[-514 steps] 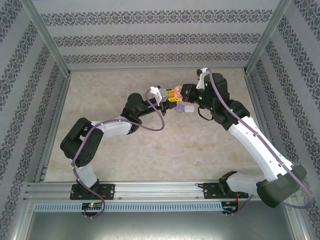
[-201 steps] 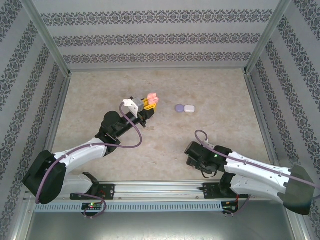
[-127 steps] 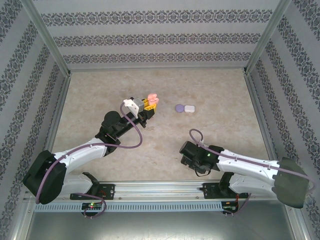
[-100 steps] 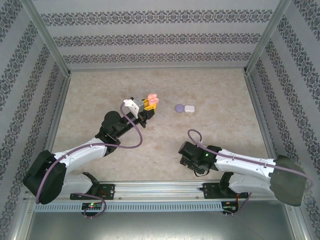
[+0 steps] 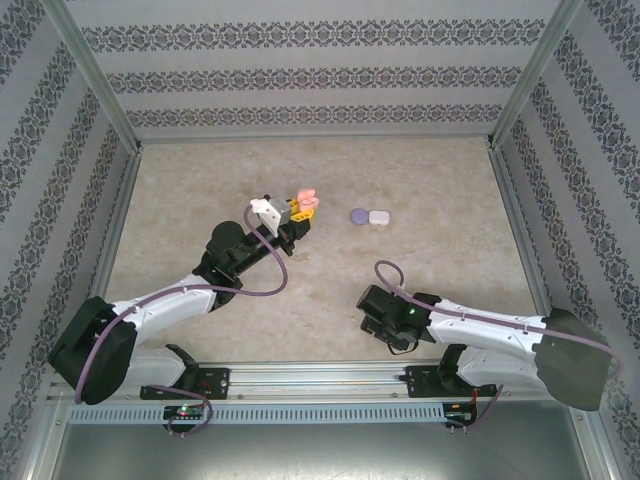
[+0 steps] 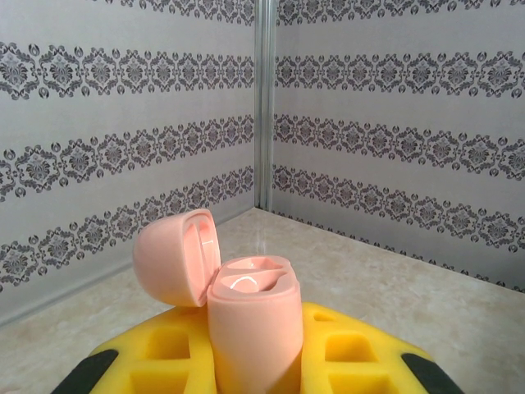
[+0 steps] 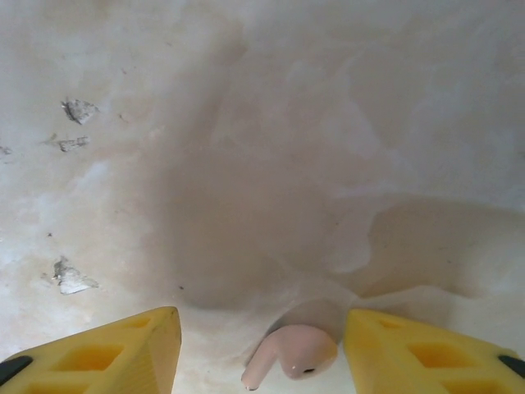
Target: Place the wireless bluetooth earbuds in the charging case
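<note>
The right gripper (image 7: pixel 259 332) is hanging low over the pale table (image 7: pixel 246 123), its 2 yellow fingers (image 7: pixel 115 349) standing wide apart. 1 pink earbud (image 7: pixel 294 351) is lying between them, touching neither, and a few chipped marks (image 7: pixel 72 277) are showing at left.

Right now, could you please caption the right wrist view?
Open right gripper straddling a pink earbud lying on the table.
</note>
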Tool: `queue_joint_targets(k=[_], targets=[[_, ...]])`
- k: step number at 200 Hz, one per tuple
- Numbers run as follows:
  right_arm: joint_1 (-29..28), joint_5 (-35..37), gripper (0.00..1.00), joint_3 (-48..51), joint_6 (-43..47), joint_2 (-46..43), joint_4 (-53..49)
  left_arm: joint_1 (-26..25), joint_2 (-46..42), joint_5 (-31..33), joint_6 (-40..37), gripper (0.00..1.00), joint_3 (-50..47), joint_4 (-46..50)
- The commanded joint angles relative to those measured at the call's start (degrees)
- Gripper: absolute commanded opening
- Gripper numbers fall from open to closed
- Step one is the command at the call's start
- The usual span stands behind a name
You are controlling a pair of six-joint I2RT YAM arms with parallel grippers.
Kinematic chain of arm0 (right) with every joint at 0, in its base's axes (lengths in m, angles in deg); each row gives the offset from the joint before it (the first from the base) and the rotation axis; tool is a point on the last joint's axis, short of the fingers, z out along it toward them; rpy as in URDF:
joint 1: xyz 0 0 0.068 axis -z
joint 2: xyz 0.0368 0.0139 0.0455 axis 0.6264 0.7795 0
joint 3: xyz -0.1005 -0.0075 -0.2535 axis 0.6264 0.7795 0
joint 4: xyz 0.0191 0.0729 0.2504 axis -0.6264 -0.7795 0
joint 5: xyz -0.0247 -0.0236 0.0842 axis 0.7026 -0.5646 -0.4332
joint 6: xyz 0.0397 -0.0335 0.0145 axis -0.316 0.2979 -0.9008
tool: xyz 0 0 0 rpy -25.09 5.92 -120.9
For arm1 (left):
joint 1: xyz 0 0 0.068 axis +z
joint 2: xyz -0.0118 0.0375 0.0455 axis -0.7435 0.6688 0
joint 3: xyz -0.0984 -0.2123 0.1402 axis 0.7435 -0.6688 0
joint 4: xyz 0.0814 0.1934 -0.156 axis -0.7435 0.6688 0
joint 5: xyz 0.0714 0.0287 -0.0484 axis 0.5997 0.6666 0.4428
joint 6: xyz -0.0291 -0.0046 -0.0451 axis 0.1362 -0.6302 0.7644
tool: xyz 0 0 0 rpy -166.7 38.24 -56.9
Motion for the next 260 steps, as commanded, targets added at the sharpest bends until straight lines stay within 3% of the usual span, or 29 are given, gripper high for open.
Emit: queue_joint_targets(k=[1,82,134,195,260], targets=[[0.18,-1.44,0.54,-1.17,1.17,4.51,7.41,0.47,0.34,0.23,-0.90,0.00,1.78,-0.87],[1.75,0.83,0.54,-16.73,10.95,16.04,2.94,0.47,-0.53,0.40,-0.71,0.00,1.83,-0.11],[1.24,2.29,0.57,-15.94,10.96,12.67,-0.37,0.47,-1.16,0.65,-1.34,0.00,1.52,-0.10],[-0.07,1.60,0.52,-17.27,26.64,12.19,-7.94,0.47,-2.87,0.51,-2.31,0.00,1.00,1.03],[-0.83,0.16,0.48,-16.64,25.33,16.29,-6.56,0.47,-3.58,0.93,-2.75,0.00,0.95,1.85]])
